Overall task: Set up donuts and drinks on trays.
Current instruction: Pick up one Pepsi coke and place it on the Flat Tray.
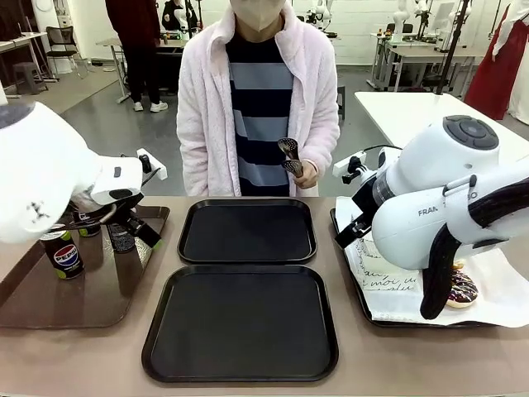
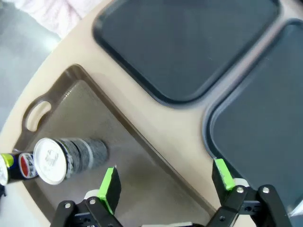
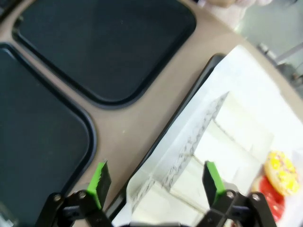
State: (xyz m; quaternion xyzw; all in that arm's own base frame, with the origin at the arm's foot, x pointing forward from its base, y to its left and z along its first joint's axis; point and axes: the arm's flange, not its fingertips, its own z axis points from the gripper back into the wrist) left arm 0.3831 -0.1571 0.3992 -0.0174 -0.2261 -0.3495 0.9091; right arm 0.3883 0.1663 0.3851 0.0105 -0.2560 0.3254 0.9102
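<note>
- My left claw (image 2: pixel 166 178) was open over the brown tray (image 2: pixel 94 118), with the grey can (image 2: pixel 73 158) near it, upright, long axis vertical.
- My right claw (image 3: pixel 156 180) was open over the paper-lined tray (image 3: pixel 176 117).

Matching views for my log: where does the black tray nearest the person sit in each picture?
Front: far tray, upper centre.
Left wrist: far tray, top centre.
Right wrist: far tray, top left.
Shared landmark: the near tray lying alongside it.

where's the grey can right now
Left wrist view: the grey can stands on the brown tray at the robot's left, beside a Pepsi can, near the left gripper.
</note>
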